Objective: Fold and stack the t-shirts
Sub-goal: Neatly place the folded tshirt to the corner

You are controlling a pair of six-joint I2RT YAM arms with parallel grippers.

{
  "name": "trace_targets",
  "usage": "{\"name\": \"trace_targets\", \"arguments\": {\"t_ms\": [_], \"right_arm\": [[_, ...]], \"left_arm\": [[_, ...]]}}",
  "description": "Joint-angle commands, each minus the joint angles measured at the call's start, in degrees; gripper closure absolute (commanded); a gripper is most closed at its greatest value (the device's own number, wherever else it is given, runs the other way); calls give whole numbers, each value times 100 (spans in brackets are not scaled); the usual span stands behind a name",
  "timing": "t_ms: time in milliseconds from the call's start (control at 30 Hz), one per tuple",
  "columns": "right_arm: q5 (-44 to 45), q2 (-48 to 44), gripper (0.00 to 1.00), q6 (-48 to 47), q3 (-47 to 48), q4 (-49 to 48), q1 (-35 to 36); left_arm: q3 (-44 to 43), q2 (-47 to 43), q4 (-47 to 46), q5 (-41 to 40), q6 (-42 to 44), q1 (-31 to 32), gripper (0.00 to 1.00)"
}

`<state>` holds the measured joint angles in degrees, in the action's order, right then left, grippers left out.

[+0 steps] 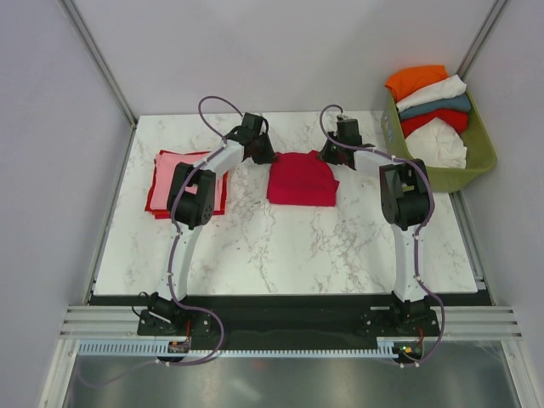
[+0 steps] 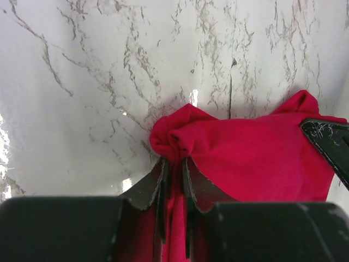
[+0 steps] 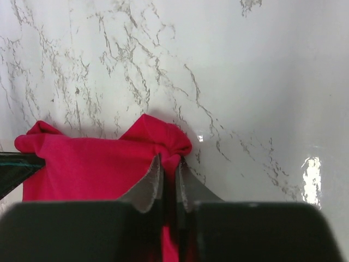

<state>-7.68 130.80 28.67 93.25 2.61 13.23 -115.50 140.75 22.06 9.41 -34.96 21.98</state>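
Arm bases (image 1: 170,319) low in frame, top view. Crimson t-shirt (image 1: 302,180) folded to a small block, centre of marble table (image 1: 255,246). Left gripper (image 1: 259,153) sits at its upper left corner and right gripper (image 1: 336,153) at its upper right. Folded stack (image 1: 170,178), pink over red, mid left. Olive basket (image 1: 480,161) upper right, holding spare shirts (image 1: 429,106), orange on top. Jaw state unreadable from here.

Left wrist: left gripper (image 2: 173,164) pinched tight on a bunched corner of the crimson t-shirt (image 2: 245,158), low centre. Other arm's finger pokes in at the right edge.

Right wrist: mirror of that, right gripper (image 3: 169,161) clamped on the opposite bunched corner (image 3: 163,142).

Wrist views confirm both grips but miss stack and basket.

Judgement: cloth is light and limp, sags between holds, and its layers slide. Hold both corners, keep it taut and low.
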Motion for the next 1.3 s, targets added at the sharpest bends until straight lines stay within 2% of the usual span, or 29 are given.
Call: {"name": "trace_targets", "arguments": {"t_ms": [0, 100, 267, 567, 700, 867, 1133, 1267], "right_arm": [[-127, 227, 98, -107, 26, 635, 39], [-330, 16, 100, -107, 53, 548, -14], [-1173, -633, 100, 34, -271, 117, -154], [-1621, -1583, 100, 139, -931, -112, -181], [-1789, -2067, 100, 253, -1265, -199, -181], [-1868, -2909, 100, 306, -1617, -209, -155], [-1991, -3790, 100, 297, -1179, 336, 100], [-1869, -3940, 100, 350, -714, 556, 529]], "left_arm": [[177, -65, 0, -35, 86, 8, 98], [317, -293, 0, -62, 173, 17, 98], [756, -846, -35, -273, 349, 8, 98], [1679, -2085, -167, -466, 499, 8, 98], [2084, -2753, -176, -300, 560, 8, 98], [2742, -3867, -141, -369, 561, -53, 98], [2885, -5039, 333, -396, 587, -237, 98], [2647, -5557, 1043, -590, 569, -719, 98]]}}
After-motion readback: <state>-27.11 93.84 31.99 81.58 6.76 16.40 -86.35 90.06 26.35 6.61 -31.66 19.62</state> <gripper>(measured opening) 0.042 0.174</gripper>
